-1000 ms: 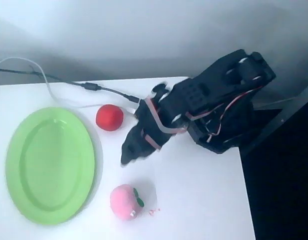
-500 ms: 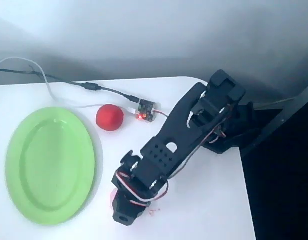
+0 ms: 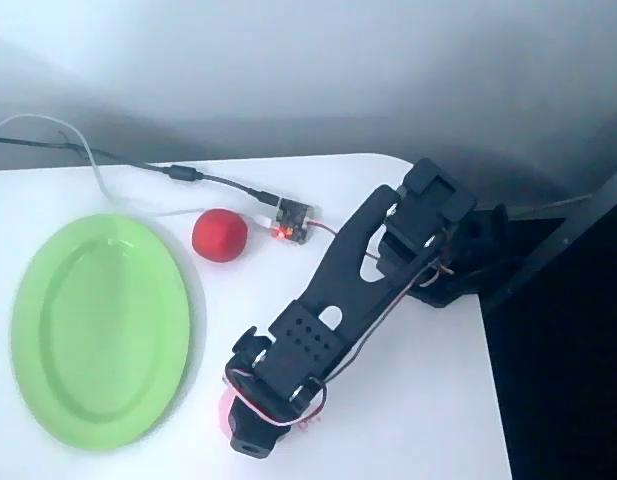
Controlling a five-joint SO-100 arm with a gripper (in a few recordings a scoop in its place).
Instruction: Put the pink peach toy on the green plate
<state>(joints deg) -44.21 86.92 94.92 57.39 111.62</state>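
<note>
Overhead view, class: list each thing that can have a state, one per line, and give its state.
Plate: empty, flat on the table.
Peach: on the table right of the plate, mostly hidden under the claw.
Red ball: at rest on the table, apart from the plate.
Claw: down over the peach; open or shut cannot be told.
Small board: red light on, cable attached.

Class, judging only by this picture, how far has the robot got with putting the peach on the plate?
Done: the end effector is down over the peach, hiding most of it. In hand: the grasp, though whether it has closed cannot be told. Left: lifting and carrying the peach to the plate, which holds nothing. The red ball sits apart.
</note>
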